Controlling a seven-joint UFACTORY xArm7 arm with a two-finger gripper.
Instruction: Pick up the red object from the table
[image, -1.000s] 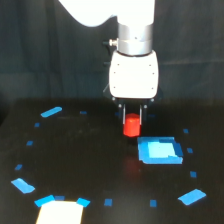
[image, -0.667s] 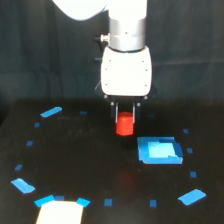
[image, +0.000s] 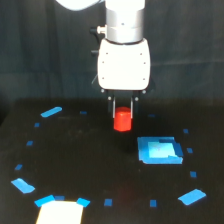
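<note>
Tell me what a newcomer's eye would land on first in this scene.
The bright red object stands out most, held between the jaws of the gripper under the big white arm, near the middle of the view and apparently clear of the table. Next comes the light-blue square patch, lying flat on the black table toward the exterior view's right, below the red object.

Red object (image: 122, 121): small stubby cylinder, bright red-orange, upright, clamped between the two fingers of the gripper (image: 122, 111), raised clear of the table (image: 80, 165). Table: flat matte black surface, dotted with small blue tape marks and larger strips.
</note>
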